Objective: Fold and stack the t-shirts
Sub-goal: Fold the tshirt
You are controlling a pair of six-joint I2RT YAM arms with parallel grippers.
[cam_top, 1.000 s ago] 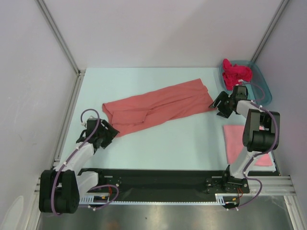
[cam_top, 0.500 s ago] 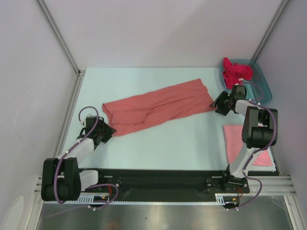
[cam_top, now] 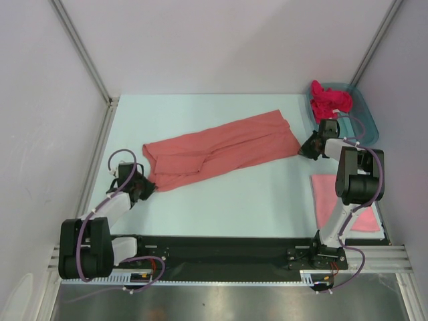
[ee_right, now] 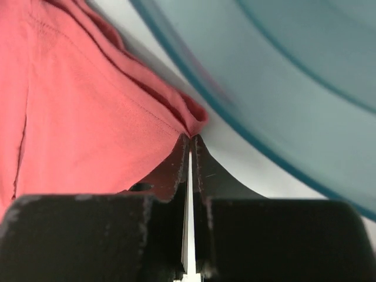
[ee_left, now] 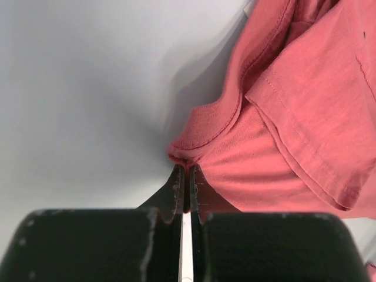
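Note:
A salmon-coral t-shirt (cam_top: 221,150) lies stretched in a long band across the table. My left gripper (cam_top: 143,189) is shut on its near-left corner (ee_left: 183,157), the cloth pinched between the fingertips. At the shirt's right end, my right gripper (cam_top: 305,150) is shut on the corner (ee_right: 194,120) beside the tub. A lighter pink t-shirt (cam_top: 328,197) lies folded flat at the near right, partly under the right arm. A bright magenta t-shirt (cam_top: 329,101) sits crumpled in the tub.
A teal plastic tub (cam_top: 364,120) stands at the back right; its wall (ee_right: 282,76) passes close by the right fingers. White walls and metal posts enclose the table. The arm bases sit on a black rail (cam_top: 221,251) at the near edge.
Both grippers have moved in to the coral shirt's two ends and gone from open to shut on its corners. The shirt itself has barely shifted.

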